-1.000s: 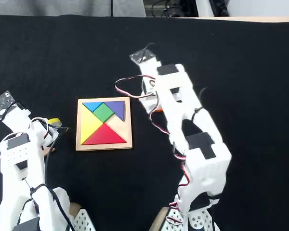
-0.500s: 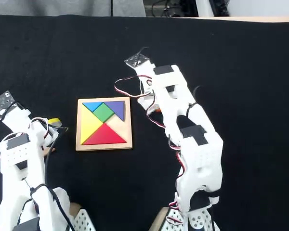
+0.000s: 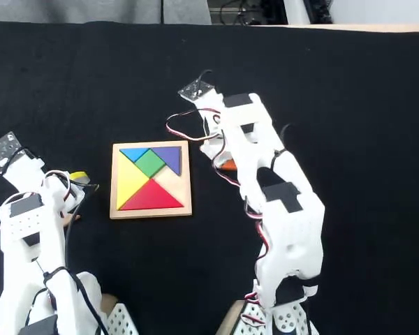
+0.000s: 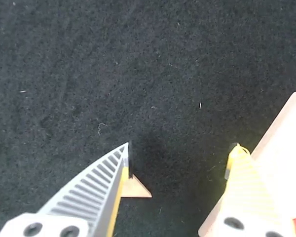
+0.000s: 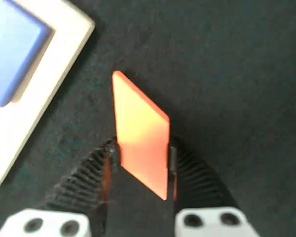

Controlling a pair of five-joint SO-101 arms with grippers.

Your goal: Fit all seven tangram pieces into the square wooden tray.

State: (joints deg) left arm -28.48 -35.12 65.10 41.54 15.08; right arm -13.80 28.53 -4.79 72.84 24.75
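The square wooden tray (image 3: 115, 209) lies between the arms and holds blue, green, purple, yellow and red pieces; a wood-coloured patch (image 3: 172, 183) shows at its right side. My right gripper (image 5: 140, 154) is shut on an orange parallelogram piece (image 5: 139, 131), low over the cloth just right of the tray (image 5: 64, 29); the same orange piece (image 3: 228, 165) peeks out under that arm. My left gripper (image 4: 180, 147) stands open over the cloth left of the tray (image 4: 286, 143). A small pale wooden triangle (image 4: 137, 188) lies by its grey finger (image 4: 106, 185).
Black cloth covers the whole table. Both arm bases stand at the front edge. Red and white wires (image 3: 185, 129) loop from the right arm close to the tray's far right corner. Open cloth stretches behind and to the right.
The right arm has moved slightly lower, to the front and to the left, its gripper staying by the tray's right side. The left arm has kept still.
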